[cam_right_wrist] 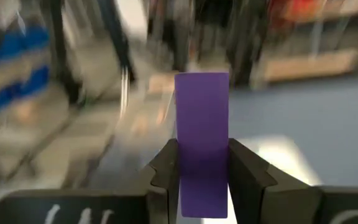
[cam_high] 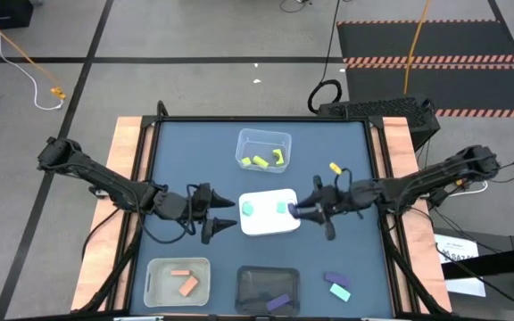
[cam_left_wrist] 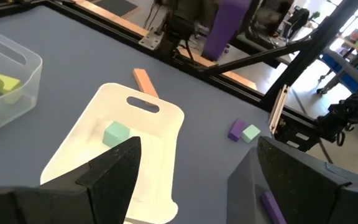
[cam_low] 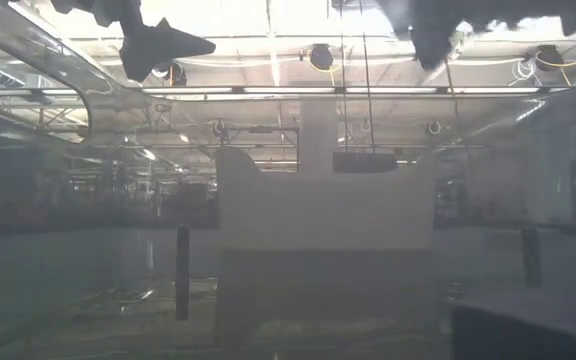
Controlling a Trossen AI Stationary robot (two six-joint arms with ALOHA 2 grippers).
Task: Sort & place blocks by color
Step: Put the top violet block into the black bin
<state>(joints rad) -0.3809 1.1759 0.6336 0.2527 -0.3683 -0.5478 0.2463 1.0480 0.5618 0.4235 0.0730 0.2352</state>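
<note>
While we carry: the purple bar [cam_right_wrist: 201, 143] stands upright, clamped at its lower half in our right gripper [cam_right_wrist: 202, 165], above the white tray's [cam_high: 266, 225] right edge.
Handling: we judge it light, rigid, smooth; flat sides suit the pads.
Left gripper [cam_left_wrist: 188, 171]: jaws apart, empty, beside the tray's left edge.
Destination: the black tray [cam_high: 250, 282] already holds a purple block [cam_high: 277, 302].

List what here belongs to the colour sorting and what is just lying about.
Job: purple bar in right gripper; yellow blocks, loose purple block, teal block; white tray; black tray; far clear tray; near clear tray.
Lying about: orange cable; striped floor mat.
</note>
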